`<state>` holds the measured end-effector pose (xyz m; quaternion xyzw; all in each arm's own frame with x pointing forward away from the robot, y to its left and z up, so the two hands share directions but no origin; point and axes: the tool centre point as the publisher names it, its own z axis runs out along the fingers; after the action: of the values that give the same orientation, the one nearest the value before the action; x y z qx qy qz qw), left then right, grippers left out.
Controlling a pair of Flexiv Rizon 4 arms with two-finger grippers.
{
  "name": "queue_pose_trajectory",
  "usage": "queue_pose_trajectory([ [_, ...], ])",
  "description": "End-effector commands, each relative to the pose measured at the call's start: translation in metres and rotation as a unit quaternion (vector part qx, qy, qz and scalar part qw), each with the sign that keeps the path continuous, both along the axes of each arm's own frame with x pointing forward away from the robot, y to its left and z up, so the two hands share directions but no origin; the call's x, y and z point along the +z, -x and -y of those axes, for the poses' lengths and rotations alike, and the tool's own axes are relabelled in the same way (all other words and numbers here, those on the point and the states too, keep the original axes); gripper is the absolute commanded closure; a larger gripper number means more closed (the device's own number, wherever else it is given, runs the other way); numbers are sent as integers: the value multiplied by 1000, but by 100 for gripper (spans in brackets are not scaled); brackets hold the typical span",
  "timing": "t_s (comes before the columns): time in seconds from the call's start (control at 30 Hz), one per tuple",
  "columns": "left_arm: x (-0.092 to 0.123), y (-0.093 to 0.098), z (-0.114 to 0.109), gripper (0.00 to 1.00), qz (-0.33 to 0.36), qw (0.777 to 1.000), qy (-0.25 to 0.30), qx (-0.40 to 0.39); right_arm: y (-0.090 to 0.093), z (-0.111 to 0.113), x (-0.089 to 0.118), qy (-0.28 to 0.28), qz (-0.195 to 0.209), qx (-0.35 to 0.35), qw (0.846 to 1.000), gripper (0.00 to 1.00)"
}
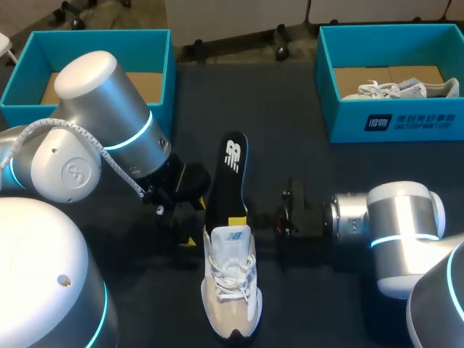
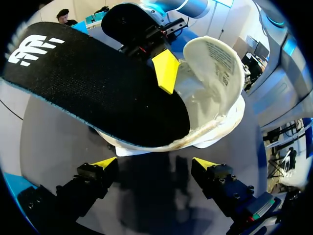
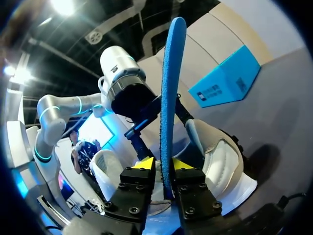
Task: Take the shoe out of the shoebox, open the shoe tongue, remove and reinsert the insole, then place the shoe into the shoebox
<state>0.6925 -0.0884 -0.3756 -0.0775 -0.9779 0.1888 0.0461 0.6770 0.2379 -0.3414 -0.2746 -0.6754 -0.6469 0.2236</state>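
While the shoe (image 1: pixel 230 293) lies out on the tabletop (image 1: pixel 283 116) with its tongue folded open, you're partway through the insole step. Your right claw (image 3: pixel 164 165) is slightly open around the edge-on insole, its lower end at the shoe's mouth just under the fingertips. Your left claw (image 2: pixel 154 164) is spread and empty, the shoe just ahead of it. Reseating and boxing look left to do. The insole is thin, bendy foam, black cloth above, blue beneath; the shoe is soft and pale.
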Motion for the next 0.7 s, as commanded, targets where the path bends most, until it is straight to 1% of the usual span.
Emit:
queue_pose_trajectory([
  [0.03, -1, 0, 0, 0, 0, 1000, 0, -1, 0, -5, 4, 5, 5, 2, 1000, 75],
  [0.1, -1, 0, 0, 0, 0, 1000, 0, -1, -1, -6, 7, 6, 10, 4, 1000, 69],
  [0.17, -1, 0, 0, 0, 0, 1000, 0, -1, -2, -7, 11, 6, 14, 5, 1000, 68],
  [0.37, -1, 0, 0, 0, 0, 1000, 0, -1, -7, -11, 16, 17, 18, 13, 1000, 70],
  [0.53, -1, 0, 0, 0, 0, 1000, 0, -1, -11, -9, 20, 20, 20, 14, 1000, 74],
  [0.7, -1, 0, 0, 0, 0, 1000, 0, -1, -16, -13, 29, 23, 30, 22, 999, 73],
])
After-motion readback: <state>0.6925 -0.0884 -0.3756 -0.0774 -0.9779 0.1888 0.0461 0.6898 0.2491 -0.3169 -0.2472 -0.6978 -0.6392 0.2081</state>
